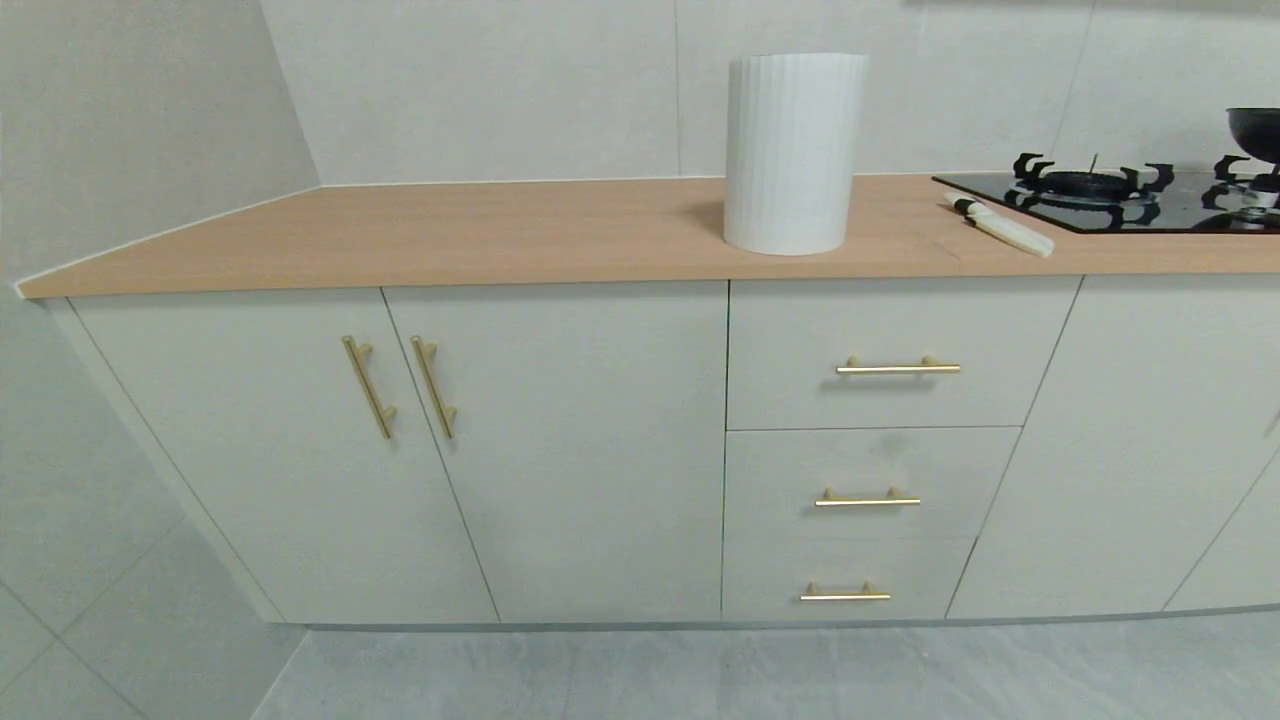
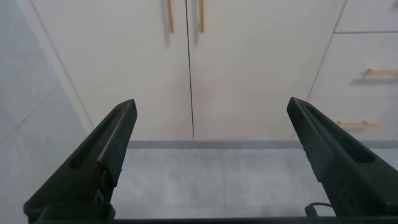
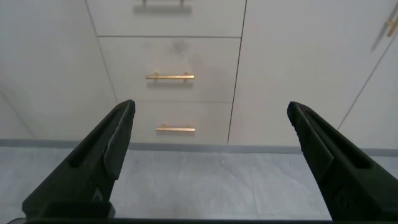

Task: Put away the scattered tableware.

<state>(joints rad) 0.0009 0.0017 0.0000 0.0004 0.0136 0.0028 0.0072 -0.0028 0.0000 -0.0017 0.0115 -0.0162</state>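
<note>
A knife (image 1: 998, 228) with a cream sheath and dark handle end lies on the wooden countertop (image 1: 450, 235), just left of the stove. A tall white ribbed cylinder container (image 1: 792, 152) stands on the counter left of the knife. My left gripper (image 2: 211, 112) is open, held low in front of the double cabinet doors (image 2: 186, 62), nothing between its fingers. My right gripper (image 3: 211, 115) is open too, low before the drawer stack (image 3: 171, 78), holding nothing.
A black gas stove (image 1: 1120, 198) with a dark pot (image 1: 1256, 130) sits at the counter's right end. Below are two cabinet doors with gold handles (image 1: 400, 385) and three drawers (image 1: 885, 368). Grey tiled floor (image 1: 700, 670) lies in front; a wall closes the left side.
</note>
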